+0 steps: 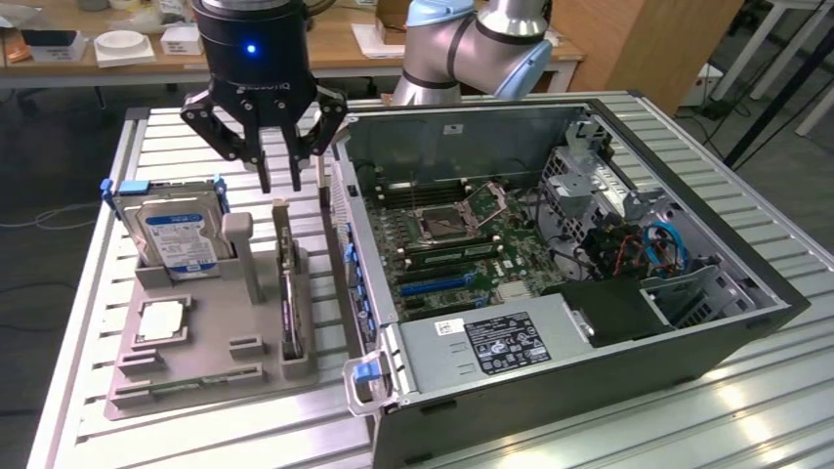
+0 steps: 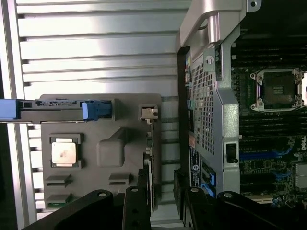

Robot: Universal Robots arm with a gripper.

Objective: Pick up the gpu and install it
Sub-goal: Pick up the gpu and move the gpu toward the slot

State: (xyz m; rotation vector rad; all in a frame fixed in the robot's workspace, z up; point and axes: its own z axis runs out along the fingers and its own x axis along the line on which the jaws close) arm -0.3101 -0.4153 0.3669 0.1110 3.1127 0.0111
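Open gripper [image 1: 293, 182] above the gpu [image 1: 287, 293], holding nothing.

The jaws are partly open over the far end of the gpu. The card stands on edge in a slot of the grey holder tray [image 1: 195, 376], between the hard drive [image 1: 176, 239] and the open computer case [image 1: 769, 283]. In the wrist view the fingers [image 2: 135, 206] straddle the line of the card [image 2: 149, 167] and cover its near end. Seen edge-on, its face is hidden, and contact with the fingertips cannot be made out.
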